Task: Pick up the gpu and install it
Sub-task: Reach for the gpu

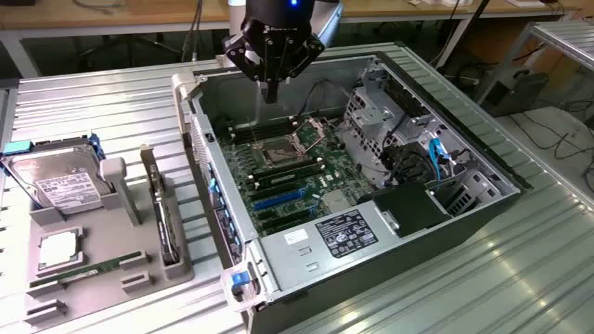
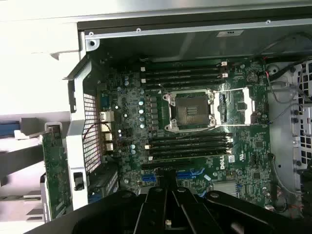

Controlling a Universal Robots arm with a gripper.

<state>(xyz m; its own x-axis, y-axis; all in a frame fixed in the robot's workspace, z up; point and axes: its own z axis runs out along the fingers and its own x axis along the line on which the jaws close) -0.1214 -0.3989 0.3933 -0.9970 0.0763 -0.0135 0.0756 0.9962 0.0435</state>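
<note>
Checker: Gripper (image 1: pixel 270 96) state?
Labeler: Fingers pressed together, nothing between them. It hangs over the open computer case (image 1: pixel 446 104), above the motherboard (image 1: pixel 307 174).
Checker: Gpu (image 1: pixel 160 209) location?
Labeler: On edge in the gray holder (image 1: pixel 102 257), on the exterior view's left of the case, near the hard drive (image 1: pixel 60 184). Well apart from the gripper.

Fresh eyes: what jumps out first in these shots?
The open computer case lying on its side dominates, its motherboard exposed with an open CPU socket. The gripper hangs shut above the motherboard, holding nothing, while the gpu stands in the grey holder at the exterior view's left.
</note>
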